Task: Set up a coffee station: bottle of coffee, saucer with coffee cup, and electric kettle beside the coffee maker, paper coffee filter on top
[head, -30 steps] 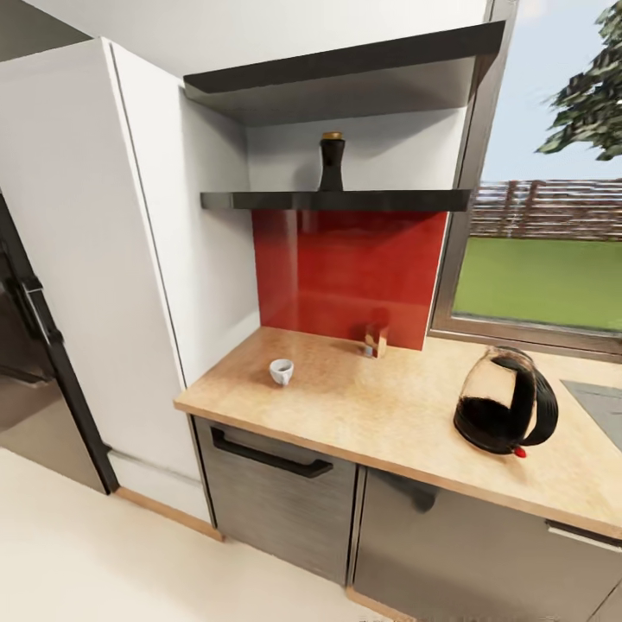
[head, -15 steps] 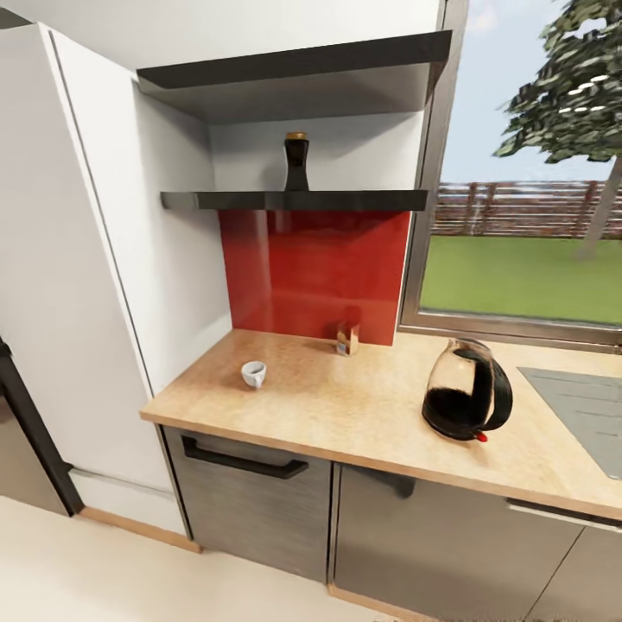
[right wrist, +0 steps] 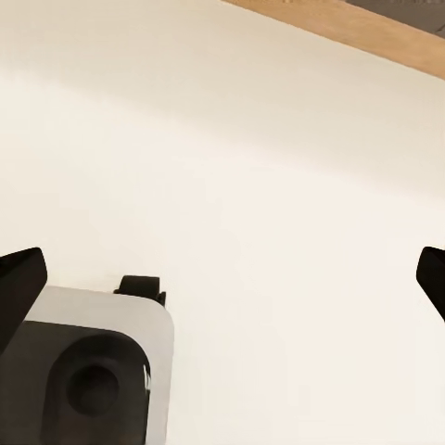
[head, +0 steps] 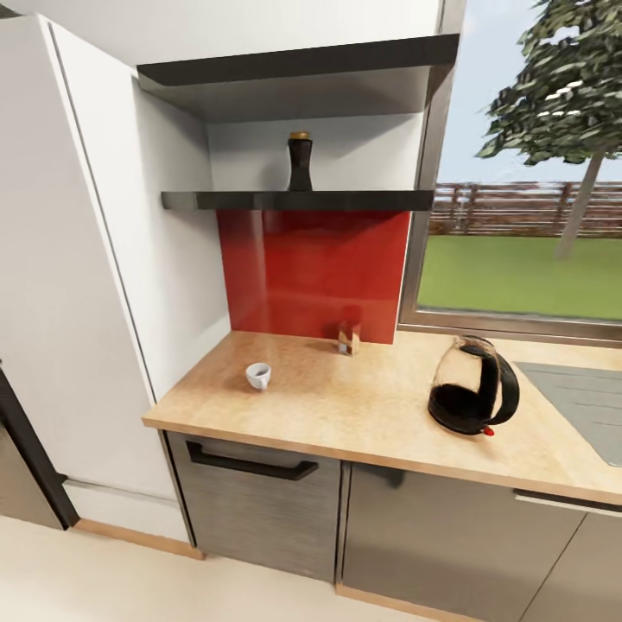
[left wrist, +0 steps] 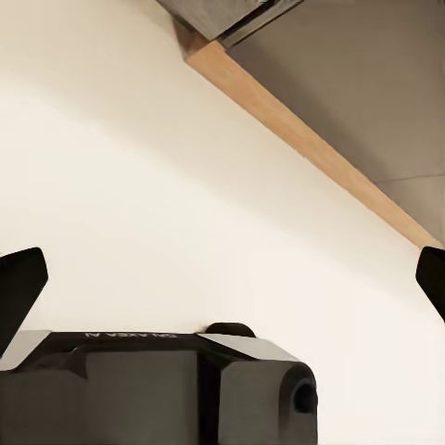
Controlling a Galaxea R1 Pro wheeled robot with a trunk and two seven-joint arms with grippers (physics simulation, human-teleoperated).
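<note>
On the lower board of the dark kitchen shelf [head: 259, 200] stands the bottle of coffee [head: 299, 161], dark with a yellowish lid. Below it runs the light-wood kitchen countertop [head: 363, 415]. The white coffee cup [head: 257, 375] sits on it toward the left. The glass electric kettle [head: 473, 386], with black base and handle, stands toward the right. My left gripper [left wrist: 224, 278] is open above the cream floor, close to a wooden plinth [left wrist: 306, 139]. My right gripper [right wrist: 224, 278] is also open above the floor, holding nothing.
A small brown container with a pale label [head: 348, 338] stands at the red backsplash [head: 315, 272]. A steel sink [head: 579, 402] is set in at the right, under a window. A tall white cabinet [head: 78, 259] borders the counter's left end. Grey cabinet fronts [head: 259, 510] lie below.
The whole picture has shifted sideways, so the camera moved. The cup, kettle and bottle keep their places on counter and shelf.
</note>
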